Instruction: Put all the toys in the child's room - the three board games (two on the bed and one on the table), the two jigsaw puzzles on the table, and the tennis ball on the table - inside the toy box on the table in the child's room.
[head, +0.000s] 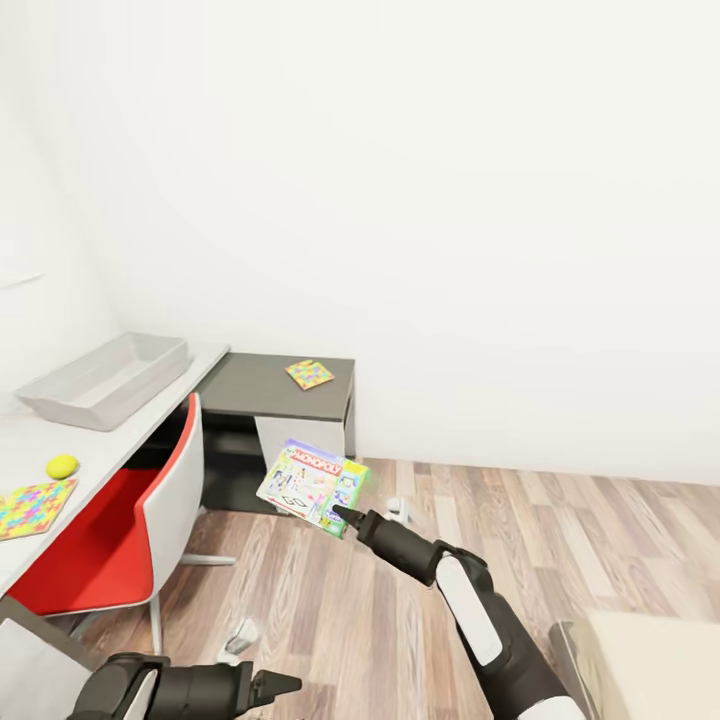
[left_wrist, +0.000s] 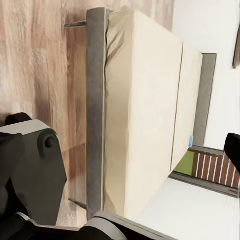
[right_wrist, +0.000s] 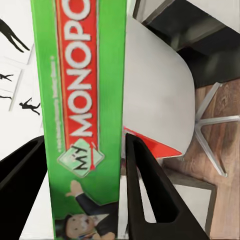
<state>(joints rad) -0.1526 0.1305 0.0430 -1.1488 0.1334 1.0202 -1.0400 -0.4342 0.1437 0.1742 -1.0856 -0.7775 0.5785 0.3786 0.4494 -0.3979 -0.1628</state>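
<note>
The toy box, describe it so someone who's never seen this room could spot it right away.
Find the white desk along the left wall. At its far end sits the toy box, a pale grey open tray, much bigger than the yellow ball and colourful puzzle nearer you.

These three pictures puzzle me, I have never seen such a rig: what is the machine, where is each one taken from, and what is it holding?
It is a simulated wheeled robot with two arms. The head view looks down over both arms. The right gripper holds a Monopoly board game above the wooden floor; its wrist camera shows the green box edge between the dark jaws. The left gripper hangs low with nothing visible in it; its wrist camera looks at a bed. On the white table lie a grey toy box, a yellow tennis ball and a colourful puzzle. Another puzzle lies on the dark desk, beside a red chair.
</note>
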